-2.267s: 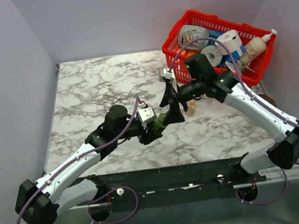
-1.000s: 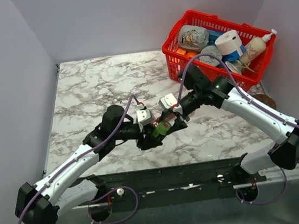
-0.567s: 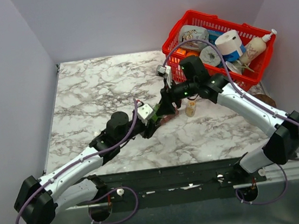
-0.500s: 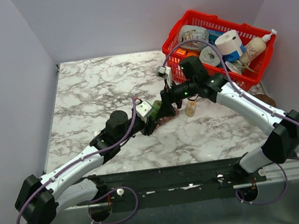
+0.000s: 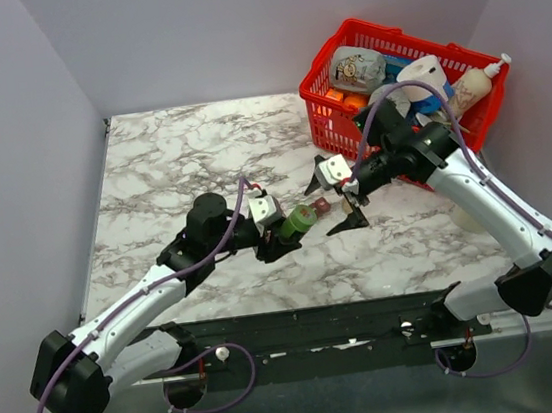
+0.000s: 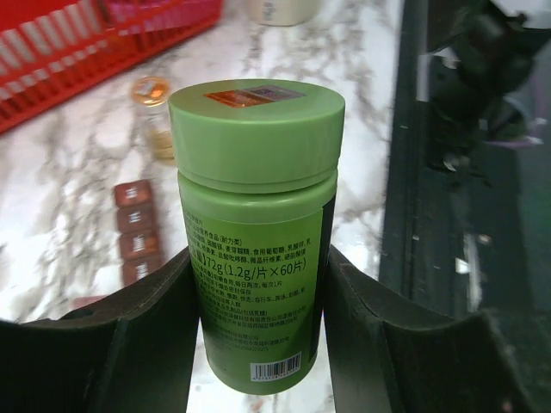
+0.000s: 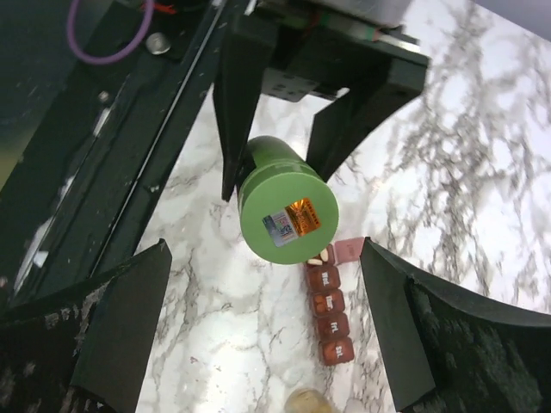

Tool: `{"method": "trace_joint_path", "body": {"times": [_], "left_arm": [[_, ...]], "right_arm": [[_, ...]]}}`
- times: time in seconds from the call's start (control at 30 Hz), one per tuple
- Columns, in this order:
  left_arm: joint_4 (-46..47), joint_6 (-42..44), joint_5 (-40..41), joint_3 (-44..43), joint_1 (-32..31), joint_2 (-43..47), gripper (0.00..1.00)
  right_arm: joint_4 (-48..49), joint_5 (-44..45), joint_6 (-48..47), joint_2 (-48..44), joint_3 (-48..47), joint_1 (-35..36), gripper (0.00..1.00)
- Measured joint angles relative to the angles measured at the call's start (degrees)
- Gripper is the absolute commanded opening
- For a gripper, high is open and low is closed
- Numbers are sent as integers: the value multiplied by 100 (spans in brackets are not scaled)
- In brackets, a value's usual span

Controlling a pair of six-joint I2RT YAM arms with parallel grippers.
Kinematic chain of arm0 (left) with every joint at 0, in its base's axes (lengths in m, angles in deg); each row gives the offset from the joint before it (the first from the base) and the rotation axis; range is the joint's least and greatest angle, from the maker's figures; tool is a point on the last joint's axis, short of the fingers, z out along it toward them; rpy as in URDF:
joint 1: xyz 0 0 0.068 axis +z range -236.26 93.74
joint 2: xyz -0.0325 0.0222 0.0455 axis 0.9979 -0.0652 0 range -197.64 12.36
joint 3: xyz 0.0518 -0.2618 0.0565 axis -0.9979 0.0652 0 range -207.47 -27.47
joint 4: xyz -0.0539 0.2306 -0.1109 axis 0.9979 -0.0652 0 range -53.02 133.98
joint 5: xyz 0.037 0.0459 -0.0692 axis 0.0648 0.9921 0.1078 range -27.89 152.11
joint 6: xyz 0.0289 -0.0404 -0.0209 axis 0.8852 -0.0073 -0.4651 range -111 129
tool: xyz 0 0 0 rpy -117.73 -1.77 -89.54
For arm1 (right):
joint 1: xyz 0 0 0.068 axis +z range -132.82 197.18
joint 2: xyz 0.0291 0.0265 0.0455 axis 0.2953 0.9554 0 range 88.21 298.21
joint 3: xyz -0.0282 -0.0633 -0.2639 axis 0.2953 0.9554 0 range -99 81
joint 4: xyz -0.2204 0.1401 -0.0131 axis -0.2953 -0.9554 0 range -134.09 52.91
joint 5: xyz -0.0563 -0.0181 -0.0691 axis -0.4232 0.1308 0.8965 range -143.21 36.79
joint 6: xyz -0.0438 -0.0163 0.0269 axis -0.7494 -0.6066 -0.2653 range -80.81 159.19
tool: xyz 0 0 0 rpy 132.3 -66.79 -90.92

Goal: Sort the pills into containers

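Observation:
My left gripper (image 5: pixel 284 234) is shut on a green pill bottle (image 5: pixel 297 223) with its green cap on, held tilted above the marble table. In the left wrist view the bottle (image 6: pixel 255 232) fills the gap between the fingers (image 6: pixel 129 344). My right gripper (image 5: pixel 333 202) is wide open and empty, just right of the cap. In the right wrist view the cap (image 7: pixel 288 215) faces the camera. The reddish-brown pill-organiser strip (image 7: pixel 331 314) lies under it. One cell (image 7: pixel 325 255) is open with pills in it, its pink lid (image 7: pixel 349 249) flipped aside. The strip also shows in the left wrist view (image 6: pixel 138 232).
A red wire basket (image 5: pixel 372 25) full of household items stands at the back right. A small amber vial (image 6: pixel 155 107) stands beyond the strip, also in the right wrist view (image 7: pixel 310 402). The black frame rail (image 5: pixel 320 322) runs along the near table edge.
My right gripper has left the bottle cap, drawn back to the right and stayed wide open. My left gripper has barely moved with the green bottle.

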Motion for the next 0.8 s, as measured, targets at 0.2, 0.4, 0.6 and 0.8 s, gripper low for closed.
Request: {"method": "trace_joint_path", "body": {"times": [0.2,0.4,0.6,0.8], "left_arm": [[-212,-55,-1165,-341,57,-179,0],[-223,-164,-1609,-413,57,-380,0],[-271,-186,-1665,-422,81,-516,0],[-297,-258,-1681,-476,94,-557,0]], "right_arm": [[-1005,-337,-1513,619,-210,125,96],[-1003,-417,-1561,474,-44,321,91],[-826,-431,-1316,236,79,352,77],[-398,-428,-874,221,236,426,57]]}}
